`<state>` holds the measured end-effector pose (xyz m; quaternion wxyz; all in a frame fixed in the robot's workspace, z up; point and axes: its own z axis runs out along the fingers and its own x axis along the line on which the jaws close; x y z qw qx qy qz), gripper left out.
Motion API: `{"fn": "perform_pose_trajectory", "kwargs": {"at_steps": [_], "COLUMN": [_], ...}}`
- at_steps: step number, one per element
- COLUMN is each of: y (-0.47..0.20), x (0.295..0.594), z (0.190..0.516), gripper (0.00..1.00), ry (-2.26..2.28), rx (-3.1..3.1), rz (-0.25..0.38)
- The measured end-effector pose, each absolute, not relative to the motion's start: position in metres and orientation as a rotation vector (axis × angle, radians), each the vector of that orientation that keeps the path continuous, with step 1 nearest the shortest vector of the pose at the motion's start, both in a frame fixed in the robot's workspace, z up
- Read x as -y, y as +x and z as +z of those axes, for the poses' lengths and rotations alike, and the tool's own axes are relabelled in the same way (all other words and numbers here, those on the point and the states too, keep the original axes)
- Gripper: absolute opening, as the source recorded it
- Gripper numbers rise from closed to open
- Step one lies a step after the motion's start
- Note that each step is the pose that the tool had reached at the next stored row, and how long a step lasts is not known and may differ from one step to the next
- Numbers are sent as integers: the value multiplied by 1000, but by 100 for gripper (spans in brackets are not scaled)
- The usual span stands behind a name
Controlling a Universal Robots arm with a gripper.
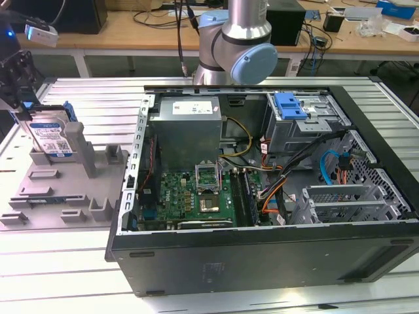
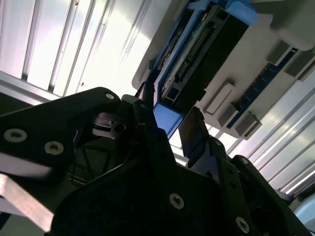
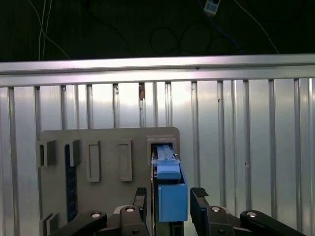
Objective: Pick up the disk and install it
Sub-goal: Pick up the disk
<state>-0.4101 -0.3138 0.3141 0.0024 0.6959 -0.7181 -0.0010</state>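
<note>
**End effector straddling the disk in its holder**

I am watching the disk [image 1: 52, 136] standing on edge in a slot of the grey holder tray [image 1: 72, 193]. The tray is lying on the slatted metal surface [image 1: 91, 98] at the exterior view's left, just beside the open computer case [image 1: 262, 258]. The disk's white-and-blue label is facing the exterior camera, and its blue bracket is framing its edges.

The end effector [image 1: 19, 98] is hanging at the disk's upper end. In both wrist views I am seeing the end effector [image 3: 170, 192] [image 2: 170, 120] spread apart, with one dark finger [image 3: 199, 196] sitting on each side of the blue bracket. The fingers are lying very close to the bracket, but I cannot tell whether they are touching it. The disk [image 3: 172, 209] is sitting down in its slot.

Inside the case, the green motherboard [image 1: 196, 196], the grey power-supply box [image 1: 186, 127] and the blue latch [image 1: 291, 104] on its metal cage are lying well apart from the disk.
</note>
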Motion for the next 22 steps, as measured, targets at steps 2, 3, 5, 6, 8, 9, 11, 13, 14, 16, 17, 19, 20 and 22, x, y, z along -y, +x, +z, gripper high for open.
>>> {"fn": "perform_pose_trajectory", "kwargs": {"at_steps": [2,3,5,6,8,9,11,13,14,16,17,19,20,22], "y": [-410,-410,-410,-410,-410,-411,-411,-411,-411,-411,-411,-411,-411,-411], "x": [314,314,314,314,314,314,314,314,314,314,314,314,314,314], "z": [313,313,312,311,311,310,309,308,307,307,306,305,305,304], "gripper": [48,48,48,48,48,48,48,48,48,48,48,48,48,48], "ry": [2184,2184,2184,2184,2185,2185,2185,2186,2186,2186,2186,2187,2187,2187], "rx": [2253,2254,2254,2254,2254,2255,2255,2256,2256,2256,2256,2257,2257,2258], "rz": [-5,-5,-6,-6,-7,-7,-8,-9,-10,-11,-11,-13,-13,-14]}}
